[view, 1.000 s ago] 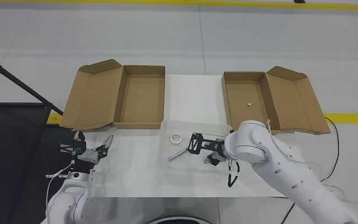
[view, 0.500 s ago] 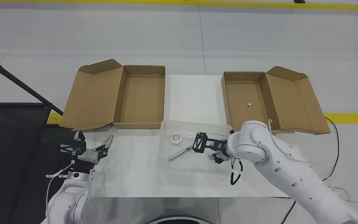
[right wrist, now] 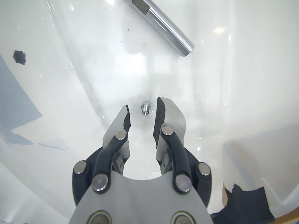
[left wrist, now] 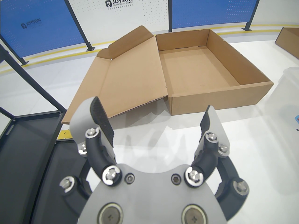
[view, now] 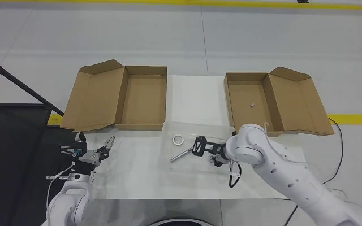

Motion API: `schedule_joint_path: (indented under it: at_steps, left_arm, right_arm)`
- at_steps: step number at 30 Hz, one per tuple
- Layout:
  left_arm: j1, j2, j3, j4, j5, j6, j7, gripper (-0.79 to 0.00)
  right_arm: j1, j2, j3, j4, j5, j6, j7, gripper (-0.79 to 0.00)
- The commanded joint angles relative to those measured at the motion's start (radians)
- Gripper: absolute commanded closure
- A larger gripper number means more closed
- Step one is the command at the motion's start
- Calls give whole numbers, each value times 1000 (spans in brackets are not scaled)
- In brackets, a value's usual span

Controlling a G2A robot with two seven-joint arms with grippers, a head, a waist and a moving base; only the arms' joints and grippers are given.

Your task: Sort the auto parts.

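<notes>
**Right gripper straddles a small bolt in the clear tray**

At the near left corner of the worktop (view: 198, 85), the left gripper (left wrist: 151, 108) hangs over the bare surface with its jaws spread wide and nothing between them.

Toward the middle of the near edge, the right gripper (right wrist: 143, 104) is down inside a clear plastic tray (right wrist: 245, 75). Its jaws are parted narrowly, and a small silver bolt (right wrist: 144, 109) lies between the fingertips with a gap on each side. Just beyond the bolt lies a metal rod (right wrist: 158, 22) bearing a small dull tag (right wrist: 140, 3) on which no writing can be made out. A small black piece (right wrist: 19, 56) sits apart from both, and a white ring (view: 177, 139) lies near the rod.

Two open cardboard boxes stand along the far edge: the left box (view: 144, 96) at the far left corner and the right box (view: 249, 104) at the far right corner, with one small part (view: 251, 104) on its floor.

Beyond the worktop, blue panels (left wrist: 210, 1) carry dark lettering.
</notes>
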Motion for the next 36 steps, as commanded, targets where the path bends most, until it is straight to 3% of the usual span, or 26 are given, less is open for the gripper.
schedule_joint_path:
  at_steps: [1,4,11,16,22,29,33,36]
  left_arm:
    - [0,0,0,0,0,0,0,-785]
    - [0,0,0,0,0,0,0,-785]
    - [0,0,0,0,0,0,0,-785]
    - [0,0,0,0,0,0,0,-785]
    - [0,0,0,0,0,0,0,-785]
    - [0,0,0,0,0,0,0,-785]
    - [0,0,0,0,0,0,0,-785]
    - [0,0,0,0,0,0,0,-785]
  right_arm:
    - [2,-3,-3,3,1,-1,2,-120]
    - [6,-7,-7,6,3,-2,2,0]
    - [14,-11,3,-1,-10,10,-4,0]
    - [6,0,63,-44,-30,39,-78,0]
    - [-56,33,217,-117,-41,67,-279,0]
    - [-198,75,437,-184,-37,83,-569,0]
    - [-277,89,553,-185,23,42,-741,0]
    - [-324,98,625,-163,79,-48,-851,0]
